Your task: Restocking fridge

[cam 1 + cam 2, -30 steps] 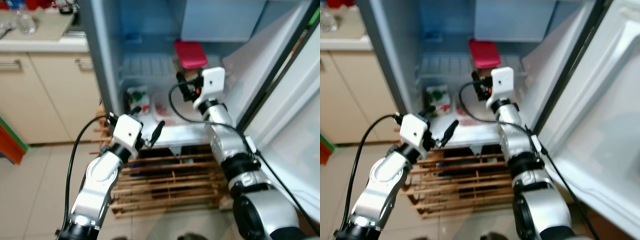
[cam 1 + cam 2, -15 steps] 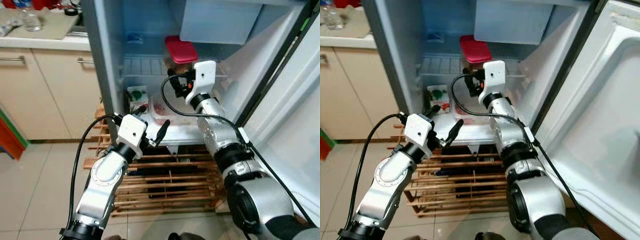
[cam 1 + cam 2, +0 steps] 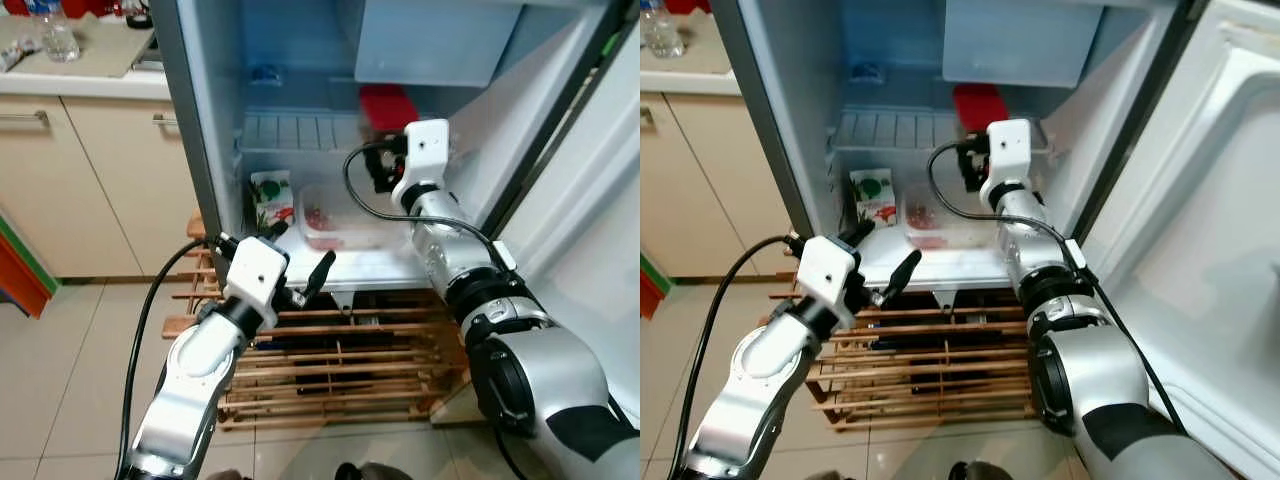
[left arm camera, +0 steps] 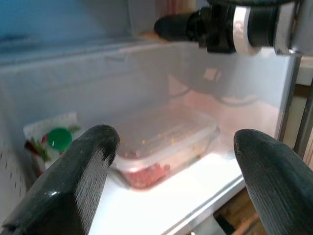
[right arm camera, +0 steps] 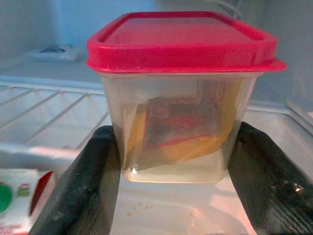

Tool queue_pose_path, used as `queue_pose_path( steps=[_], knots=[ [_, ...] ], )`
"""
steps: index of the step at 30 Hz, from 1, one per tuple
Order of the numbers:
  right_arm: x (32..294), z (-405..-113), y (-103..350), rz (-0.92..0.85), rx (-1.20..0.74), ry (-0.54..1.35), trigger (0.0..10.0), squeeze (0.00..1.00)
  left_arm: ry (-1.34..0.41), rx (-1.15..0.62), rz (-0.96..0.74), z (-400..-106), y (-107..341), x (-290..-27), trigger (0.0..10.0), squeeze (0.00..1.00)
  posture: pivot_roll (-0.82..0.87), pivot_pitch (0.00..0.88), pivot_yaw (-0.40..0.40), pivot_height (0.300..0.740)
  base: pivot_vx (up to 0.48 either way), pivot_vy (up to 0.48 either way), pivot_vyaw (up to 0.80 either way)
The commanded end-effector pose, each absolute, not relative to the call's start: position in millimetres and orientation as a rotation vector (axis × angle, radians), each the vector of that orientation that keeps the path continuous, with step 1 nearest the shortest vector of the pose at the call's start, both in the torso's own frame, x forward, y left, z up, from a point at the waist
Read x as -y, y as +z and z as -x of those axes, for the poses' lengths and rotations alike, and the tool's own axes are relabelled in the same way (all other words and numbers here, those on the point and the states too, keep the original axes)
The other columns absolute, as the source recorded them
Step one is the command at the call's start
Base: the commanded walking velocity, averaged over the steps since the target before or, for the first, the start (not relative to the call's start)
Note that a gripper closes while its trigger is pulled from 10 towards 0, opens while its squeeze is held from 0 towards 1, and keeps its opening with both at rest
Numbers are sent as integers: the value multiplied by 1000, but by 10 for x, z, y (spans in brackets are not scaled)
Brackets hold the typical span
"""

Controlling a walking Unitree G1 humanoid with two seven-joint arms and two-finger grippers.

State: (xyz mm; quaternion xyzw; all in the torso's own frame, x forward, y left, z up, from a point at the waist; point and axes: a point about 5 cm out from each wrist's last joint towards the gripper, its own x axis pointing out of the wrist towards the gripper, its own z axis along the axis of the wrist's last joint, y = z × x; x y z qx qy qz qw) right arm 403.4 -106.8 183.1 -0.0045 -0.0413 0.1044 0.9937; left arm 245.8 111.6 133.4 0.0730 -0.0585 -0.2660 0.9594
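Observation:
A clear tub with a red lid (image 5: 178, 93) holds something orange and red. My right gripper (image 5: 177, 142) is shut on it, one black finger (image 5: 88, 196) against each side. It hangs at the right end of the fridge's white wire shelf (image 3: 290, 132), under a pale blue drawer (image 3: 440, 40). My left gripper (image 3: 298, 250) stands open with nothing in it, just in front of the bottom shelf's edge (image 3: 370, 268). On that shelf lie a flat clear box of red food (image 4: 161, 147) and a carton with a green cap (image 4: 54, 142).
The fridge door (image 3: 590, 230) stands open on the right, close to my right arm. A wooden slatted rack (image 3: 330, 360) sits on the tiled floor under the fridge. To the left are beige cabinets (image 3: 90, 170) and a counter with a water bottle (image 3: 58, 40).
My right gripper has carried the red-lidded tub to the right and deeper over the wire shelf. The left gripper stays open but has moved a short way. The camera has shifted a little.

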Motion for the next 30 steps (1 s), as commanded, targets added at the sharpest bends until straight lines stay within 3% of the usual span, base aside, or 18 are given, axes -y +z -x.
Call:
queue_pose_path(
  steps=[1,13,24,25,26,27,30],
  knots=[
    [1115,-4058,1854,11,71,187,0,0,-553,121,-145,-2410,1379,-1090,10000,0,112,106,-92,740,0,0,0],
    [1342,-4105,1889,-5,42,63,0,0,-545,48,-123,-2132,1422,-1160,10000,0,136,205,-71,740,0,0,0],
    [1607,-4104,1842,-12,-10,-69,0,0,-547,1,-117,-2054,1439,-1194,10000,0,124,227,-64,740,0,0,0],
    [1612,-4104,1839,-9,-14,-72,9725,855,-548,-2,-117,-2051,1439,-1190,10000,0,124,227,-64,740,0,0,0],
    [1614,-4104,1839,-8,-15,-73,9725,855,-549,-5,-116,-2047,1441,-1188,10000,0,124,227,-64,740,0,0,0],
    [1627,-4105,1844,-4,-14,-82,10000,1000,-550,-7,-116,-2044,1443,-1184,10000,0,124,227,-64,740,0,0,0],
    [1648,-4109,1867,7,-7,-98,10000,1000,-551,-12,-114,-2044,1448,-1181,10000,0,125,227,-63,740,0,0,0]
  ],
)
